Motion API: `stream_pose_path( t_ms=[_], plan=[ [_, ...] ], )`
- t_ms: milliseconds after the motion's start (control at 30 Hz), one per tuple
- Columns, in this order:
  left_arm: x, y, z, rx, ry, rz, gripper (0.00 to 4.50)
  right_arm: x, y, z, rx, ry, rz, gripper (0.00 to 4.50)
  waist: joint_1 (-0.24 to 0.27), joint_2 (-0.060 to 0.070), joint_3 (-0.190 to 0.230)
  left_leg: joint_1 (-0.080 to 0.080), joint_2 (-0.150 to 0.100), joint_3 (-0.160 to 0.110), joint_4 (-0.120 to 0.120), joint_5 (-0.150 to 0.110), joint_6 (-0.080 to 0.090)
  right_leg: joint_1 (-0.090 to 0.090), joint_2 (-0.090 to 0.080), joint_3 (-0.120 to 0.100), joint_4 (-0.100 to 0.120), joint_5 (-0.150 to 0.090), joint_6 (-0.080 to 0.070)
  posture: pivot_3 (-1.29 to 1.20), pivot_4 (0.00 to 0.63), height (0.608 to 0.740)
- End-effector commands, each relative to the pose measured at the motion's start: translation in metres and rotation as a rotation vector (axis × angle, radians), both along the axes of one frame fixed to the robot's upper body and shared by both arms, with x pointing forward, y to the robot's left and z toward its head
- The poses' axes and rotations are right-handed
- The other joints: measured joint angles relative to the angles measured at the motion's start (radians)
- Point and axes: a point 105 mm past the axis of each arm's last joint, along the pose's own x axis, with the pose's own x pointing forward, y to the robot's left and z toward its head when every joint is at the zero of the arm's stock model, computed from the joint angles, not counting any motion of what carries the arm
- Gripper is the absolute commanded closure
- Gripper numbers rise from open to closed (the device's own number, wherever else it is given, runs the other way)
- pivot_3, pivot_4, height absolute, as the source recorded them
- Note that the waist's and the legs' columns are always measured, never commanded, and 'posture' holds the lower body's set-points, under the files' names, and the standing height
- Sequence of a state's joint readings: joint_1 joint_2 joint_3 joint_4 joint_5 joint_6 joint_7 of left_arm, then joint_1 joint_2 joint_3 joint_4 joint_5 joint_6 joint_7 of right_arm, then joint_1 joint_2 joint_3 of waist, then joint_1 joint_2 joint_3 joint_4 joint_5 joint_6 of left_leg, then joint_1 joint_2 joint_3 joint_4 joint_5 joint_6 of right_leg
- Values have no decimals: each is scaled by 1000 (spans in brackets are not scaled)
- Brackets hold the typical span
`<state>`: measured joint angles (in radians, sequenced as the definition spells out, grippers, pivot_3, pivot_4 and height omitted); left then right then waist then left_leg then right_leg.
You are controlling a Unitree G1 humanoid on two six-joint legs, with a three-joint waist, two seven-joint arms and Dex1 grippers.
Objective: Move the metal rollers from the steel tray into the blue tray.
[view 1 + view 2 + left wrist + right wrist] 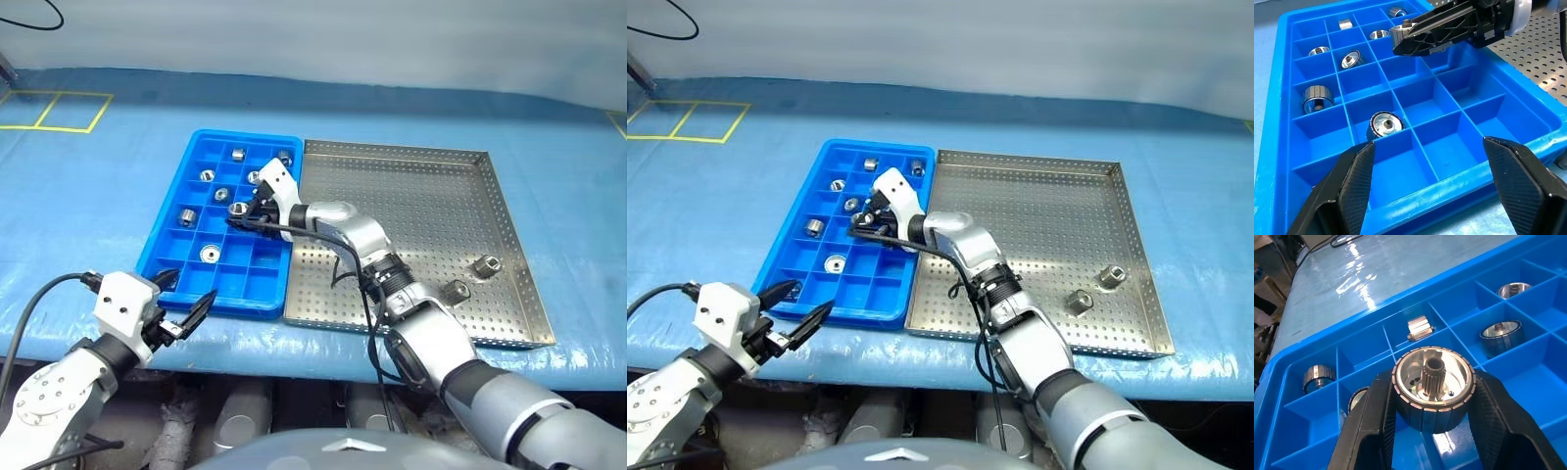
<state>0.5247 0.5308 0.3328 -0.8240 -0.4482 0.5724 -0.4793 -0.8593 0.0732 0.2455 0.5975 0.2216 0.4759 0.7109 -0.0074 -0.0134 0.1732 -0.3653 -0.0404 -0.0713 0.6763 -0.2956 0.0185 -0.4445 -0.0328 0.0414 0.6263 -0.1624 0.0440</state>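
Note:
My right gripper (pixel 238 211) is shut on a metal roller (pixel 1433 382) and reaches across the blue tray (pixel 245 134), holding it just above a middle compartment. Several more rollers lie in the tray's compartments, such as one (pixel 209 254) near the front and one (pixel 1317 97) on its side. The steel tray (pixel 421 196) sits against the blue tray's right side, and two rollers (pixel 487 264) (pixel 456 290) stand near its front right corner. My left gripper (pixel 186 291) hangs open and holds nothing, at the blue tray's front left corner.
Both trays rest on a blue cover near the table's front edge (pixel 294 343). Yellow tape lines (pixel 59 113) mark the cover at the far left. A black cable (pixel 367 304) runs along my right arm over the steel tray's front.

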Motion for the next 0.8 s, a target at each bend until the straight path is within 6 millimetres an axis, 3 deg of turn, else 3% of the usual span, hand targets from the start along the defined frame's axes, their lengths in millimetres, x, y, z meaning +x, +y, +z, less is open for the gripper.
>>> stream_pose_path(
  t_ms=[33, 167, 300, 400, 533, 633, 800],
  plan=[
    [0, -5, 13, 11, -62, -18, 641, 4, 5, 17, 41, -52, 3, 1792, 0, 0, 0, 0, 0, 0, -1, 0, 0, 0, 0, 0, 0, 0, 0, 192, 150, 740],
    [0, -6, 13, 12, -66, -21, 641, 7, 4, 21, 50, -95, -19, 508, 0, 0, 0, 0, 0, -2, -3, 1, -2, -1, 0, -1, 0, -1, -1, 186, 150, 740],
    [3, -9, 15, 8, -76, -37, 641, 10, -3, 34, 103, -125, -59, 508, 1, 0, 0, 1, 0, -3, -7, 2, -4, -1, 0, -2, 0, -1, -2, 176, 150, 740],
    [6, -14, 19, -11, -95, -66, 641, 12, -22, 48, 141, -185, -112, 508, 5, 0, 0, 2, 0, -5, -10, 3, -6, -1, 0, -4, 0, -2, -3, 155, 150, 740],
    [16, -29, 26, -47, -135, -138, 641, 7, -66, 49, 58, -296, -180, 508, 16, 0, 0, 1, 0, -8, -12, 4, -6, -1, -2, -7, -1, -2, -4, 104, 150, 740],
    [30, -47, 29, -70, -151, -235, 641, -2, -116, 44, -29, -328, -264, 508, 24, 0, -1, 1, -2, -8, -11, 4, -5, 1, -4, -9, -2, -2, -4, 53, 150, 740],
    [50, -72, 29, -90, -155, -379, 641, -20, -183, 41, -175, -360, -426, 508, -5, 0, -1, 0, -1, -6, -10, 4, -5, 1, -4, -9, -2, -2, -3, -70, 150, 740]
  ],
)
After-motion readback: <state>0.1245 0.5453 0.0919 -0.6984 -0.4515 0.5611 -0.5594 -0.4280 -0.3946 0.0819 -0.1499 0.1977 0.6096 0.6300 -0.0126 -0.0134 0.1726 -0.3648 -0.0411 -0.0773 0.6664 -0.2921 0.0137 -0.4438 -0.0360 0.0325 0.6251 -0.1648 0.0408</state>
